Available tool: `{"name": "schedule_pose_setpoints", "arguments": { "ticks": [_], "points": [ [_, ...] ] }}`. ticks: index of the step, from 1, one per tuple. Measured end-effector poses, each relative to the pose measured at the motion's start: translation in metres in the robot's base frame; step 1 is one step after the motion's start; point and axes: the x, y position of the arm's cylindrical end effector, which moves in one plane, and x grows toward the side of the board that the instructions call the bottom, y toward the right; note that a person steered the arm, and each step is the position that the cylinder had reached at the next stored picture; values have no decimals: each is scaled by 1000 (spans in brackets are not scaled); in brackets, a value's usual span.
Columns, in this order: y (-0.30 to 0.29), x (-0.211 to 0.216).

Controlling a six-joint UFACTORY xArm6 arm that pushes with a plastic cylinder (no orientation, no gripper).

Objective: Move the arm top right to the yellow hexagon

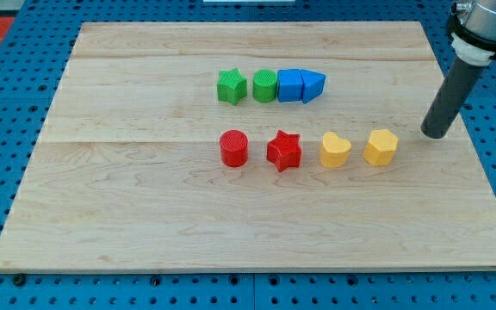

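The yellow hexagon [381, 147] lies on the wooden board [127, 198], at the right end of a lower row of blocks. My tip [437, 135] touches the board to the hexagon's right and slightly toward the view's top, a short gap away, touching no block. The dark rod rises from the tip to the view's top right corner.
Left of the hexagon stand a yellow heart [335, 150], a red star [284, 151] and a red cylinder [233, 148]. An upper row holds a green star [231, 86], a green cylinder [265, 85], a blue cube [290, 84] and a blue wedge-shaped block [313, 85].
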Motion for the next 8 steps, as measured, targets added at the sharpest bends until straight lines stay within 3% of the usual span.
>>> {"name": "schedule_pose_setpoints", "arguments": {
  "ticks": [5, 8],
  "points": [
    [1, 4],
    [-47, -35]
  ]
}}
